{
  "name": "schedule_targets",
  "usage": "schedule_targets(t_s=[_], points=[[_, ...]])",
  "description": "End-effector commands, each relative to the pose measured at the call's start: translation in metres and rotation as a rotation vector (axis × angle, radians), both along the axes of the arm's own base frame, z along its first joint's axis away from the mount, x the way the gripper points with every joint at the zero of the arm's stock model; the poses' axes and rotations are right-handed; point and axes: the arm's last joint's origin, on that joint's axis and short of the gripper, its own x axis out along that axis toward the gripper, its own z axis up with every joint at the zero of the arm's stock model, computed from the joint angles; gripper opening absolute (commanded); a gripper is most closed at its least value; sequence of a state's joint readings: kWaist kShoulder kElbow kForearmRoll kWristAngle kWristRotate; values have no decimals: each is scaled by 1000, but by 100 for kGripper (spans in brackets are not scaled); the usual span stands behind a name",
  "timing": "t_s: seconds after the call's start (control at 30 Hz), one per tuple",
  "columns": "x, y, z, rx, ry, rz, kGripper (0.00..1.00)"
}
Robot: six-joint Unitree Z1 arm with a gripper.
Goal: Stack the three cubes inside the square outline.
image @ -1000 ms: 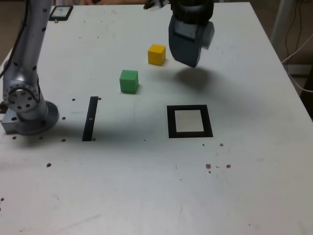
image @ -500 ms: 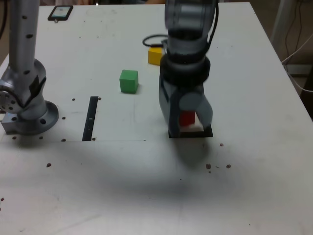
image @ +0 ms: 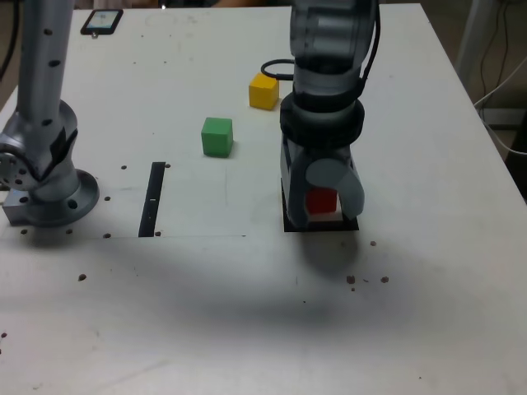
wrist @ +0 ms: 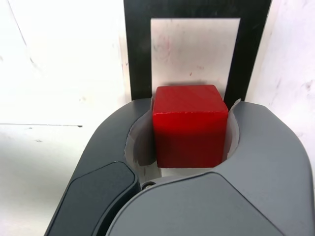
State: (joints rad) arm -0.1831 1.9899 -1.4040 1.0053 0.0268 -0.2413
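Desk (image: 428, 329): white, with small dark spots on the near part.
Arm: grey, its round base (image: 49, 193) sits at the exterior view's left; the arm reaches over and comes down on the right part of the desk.
Fingers (image: 323, 197): closed tight on the red cube, one curved dark grey finger on each side of it, pointing down at the desk.
Red cube (wrist: 190, 124): held between the fingers, right over the square outline. I cannot tell if it touches the desk.
Square outline (wrist: 256, 44): black tape with a pale middle, under the red cube. In the exterior view the arm hides most of it; only its near edge and corners peek out.
Green cube (image: 217, 136): alone on the desk, to the exterior view's left of the arm and farther away than the square outline. Nothing touches it.
Yellow cube (image: 263, 91): farther back than the green cube, a bit to the exterior view's right of it, near a black cable (image: 276, 67).
Black strip (image: 152, 198): a straight piece of tape between the arm's base and the square outline.
Phone (image: 101, 20): a small dark thing at the far left corner of the desk.
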Motion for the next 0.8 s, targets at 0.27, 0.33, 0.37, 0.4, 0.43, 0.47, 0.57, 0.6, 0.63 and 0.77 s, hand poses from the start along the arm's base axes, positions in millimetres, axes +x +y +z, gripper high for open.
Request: schedule_targets(t_s=[0.27, 0.33, 0.37, 0.4, 0.43, 0.47, 0.57, 0.6, 0.63, 0.77], points=[[6, 18, -11, 17, 52, -23, 39], [6, 19, -12, 21, 56, -27, 39], [6, 20, -12, 23, 58, -29, 39], [6, 21, -13, 24, 60, -30, 39], [5, 22, -13, 24, 63, -32, 40], [5, 23, -13, 24, 64, -34, 40], [4, 24, -12, 17, 68, -48, 44], [4, 24, -11, 11, 69, -56, 46], [3, 23, -11, 4, 71, -65, 48], [3, 20, -10, -26, 74, -106, 61]])
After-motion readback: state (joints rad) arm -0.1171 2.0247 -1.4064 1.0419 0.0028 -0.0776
